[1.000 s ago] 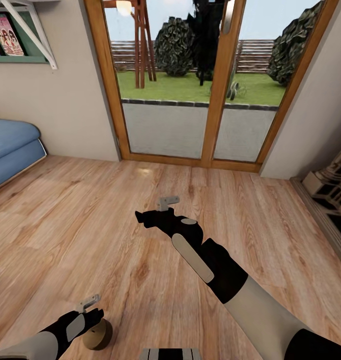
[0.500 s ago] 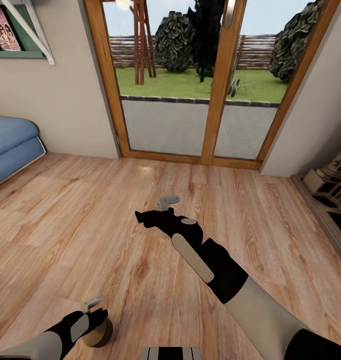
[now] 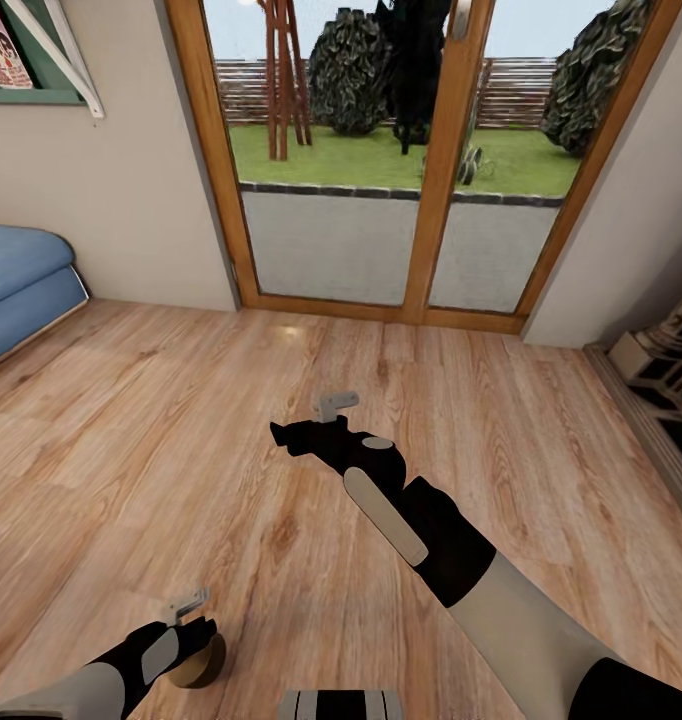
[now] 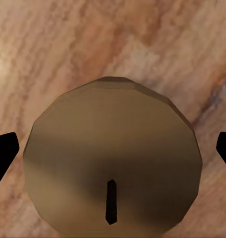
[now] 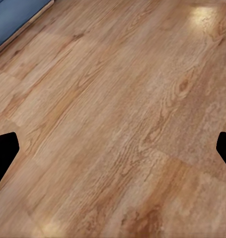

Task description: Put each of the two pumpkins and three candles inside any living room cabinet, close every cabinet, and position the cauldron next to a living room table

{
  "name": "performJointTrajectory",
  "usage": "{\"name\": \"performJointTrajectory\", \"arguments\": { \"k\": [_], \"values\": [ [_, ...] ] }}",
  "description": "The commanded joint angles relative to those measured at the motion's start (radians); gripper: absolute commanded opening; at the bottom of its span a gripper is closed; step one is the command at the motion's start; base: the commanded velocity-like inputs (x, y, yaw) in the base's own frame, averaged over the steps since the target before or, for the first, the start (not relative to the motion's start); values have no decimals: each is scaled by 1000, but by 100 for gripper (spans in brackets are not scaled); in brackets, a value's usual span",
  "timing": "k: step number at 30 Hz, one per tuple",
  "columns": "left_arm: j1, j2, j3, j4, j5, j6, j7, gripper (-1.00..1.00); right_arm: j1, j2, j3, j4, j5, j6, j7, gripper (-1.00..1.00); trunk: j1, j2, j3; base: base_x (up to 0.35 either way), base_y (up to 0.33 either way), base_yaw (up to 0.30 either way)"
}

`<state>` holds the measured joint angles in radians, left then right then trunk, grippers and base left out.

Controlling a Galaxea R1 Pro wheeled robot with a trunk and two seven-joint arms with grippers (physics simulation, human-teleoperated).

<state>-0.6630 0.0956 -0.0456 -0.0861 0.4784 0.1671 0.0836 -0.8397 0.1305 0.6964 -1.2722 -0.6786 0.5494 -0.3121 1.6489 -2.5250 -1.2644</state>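
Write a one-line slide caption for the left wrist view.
Left gripper open, its fingertips either side of a tan candle with a dark wick, standing on the wood floor.

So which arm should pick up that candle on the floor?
Left. The left tool hangs directly over the candle, fingers open either side. The right tool is open over bare floor, farther off.

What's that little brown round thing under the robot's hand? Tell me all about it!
It is a candle: a short, plain tan-beige cylinder with a flat round top and a small dark wick sticking up. It looks smooth and waxy. It stands upright on the wooden floor, close in front of the robot. The left gripper hangs right over it, fingers spread wide to either side. From above, the fingers do not look to touch it. Nothing else is near it.
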Motion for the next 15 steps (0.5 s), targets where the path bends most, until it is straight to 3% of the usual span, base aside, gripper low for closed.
{"name": "performJointTrajectory", "arguments": {
  "k": [1,11,15],
  "values": [
    [0,1,-5,-3,8,6,5,100,-1,0,2,-1,-10,1,-10,100,0,0,-1,0,0,0],
    [0,0,-5,-3,8,6,5,100,-1,0,2,-1,-10,1,-10,100,0,0,-1,0,0,0],
    [0,0,-5,-3,8,6,5,100,-1,0,2,-1,-10,1,-10,100,2,-1,-16,0,0,0]
  ]
}}
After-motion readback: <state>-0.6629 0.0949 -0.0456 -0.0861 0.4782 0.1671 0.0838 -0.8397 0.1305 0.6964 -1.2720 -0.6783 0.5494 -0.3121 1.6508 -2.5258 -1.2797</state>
